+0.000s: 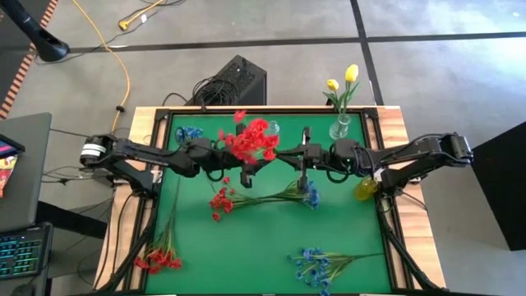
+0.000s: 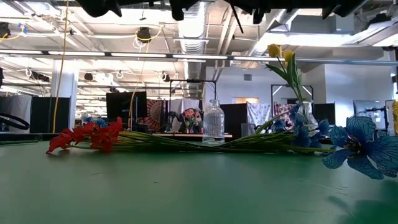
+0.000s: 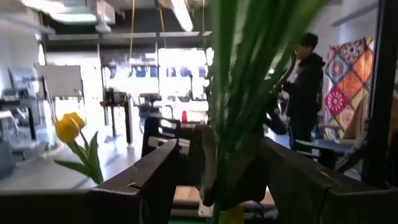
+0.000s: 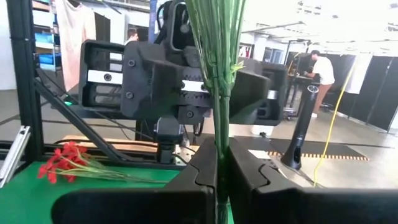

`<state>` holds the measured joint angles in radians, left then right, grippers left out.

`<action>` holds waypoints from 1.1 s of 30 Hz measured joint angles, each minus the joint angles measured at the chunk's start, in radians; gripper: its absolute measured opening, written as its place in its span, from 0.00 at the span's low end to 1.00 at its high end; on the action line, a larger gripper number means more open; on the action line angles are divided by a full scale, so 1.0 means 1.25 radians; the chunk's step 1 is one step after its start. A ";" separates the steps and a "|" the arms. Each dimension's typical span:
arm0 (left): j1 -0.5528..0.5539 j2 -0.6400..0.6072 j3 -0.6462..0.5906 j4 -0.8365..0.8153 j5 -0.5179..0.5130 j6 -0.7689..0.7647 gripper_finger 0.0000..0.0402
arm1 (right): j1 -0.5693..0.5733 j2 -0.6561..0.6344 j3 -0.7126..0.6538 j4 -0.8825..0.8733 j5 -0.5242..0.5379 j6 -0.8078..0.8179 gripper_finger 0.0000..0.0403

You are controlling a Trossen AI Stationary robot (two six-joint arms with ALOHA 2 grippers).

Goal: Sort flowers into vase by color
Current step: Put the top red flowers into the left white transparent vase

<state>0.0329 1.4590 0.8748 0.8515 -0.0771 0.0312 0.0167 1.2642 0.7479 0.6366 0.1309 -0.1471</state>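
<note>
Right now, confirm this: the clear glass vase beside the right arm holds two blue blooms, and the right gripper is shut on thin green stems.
One error: the clear glass vase holds two yellow tulip-like buds, not blue blooms; the high view shows it. The right gripper is indeed shut on thin green stems.

Matt green table cover (image 1: 271, 238); ribbed clear glass vase (image 2: 213, 122).

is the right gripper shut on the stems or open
Shut on them: in the right wrist view the right gripper has its fingers pressed together around the green stems.
</note>
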 joint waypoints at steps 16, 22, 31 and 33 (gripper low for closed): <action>0.009 0.053 0.092 -0.113 0.020 -0.027 0.50 | 0.001 0.000 0.000 0.007 0.000 -0.002 0.10; 0.008 0.052 0.092 -0.109 0.009 -0.034 0.33 | 0.001 0.000 0.000 0.009 0.000 -0.005 0.10; 0.007 0.052 0.092 -0.095 0.008 -0.032 0.05 | 0.001 0.000 0.000 0.013 0.000 -0.010 0.11; 0.008 0.052 0.092 -0.094 0.009 -0.032 0.02 | 0.003 0.000 0.000 0.015 0.001 -0.011 0.12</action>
<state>0.0425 1.5242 0.9894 0.7346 -0.0658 -0.0086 0.0202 1.2640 0.7483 0.6559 0.1322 -0.1614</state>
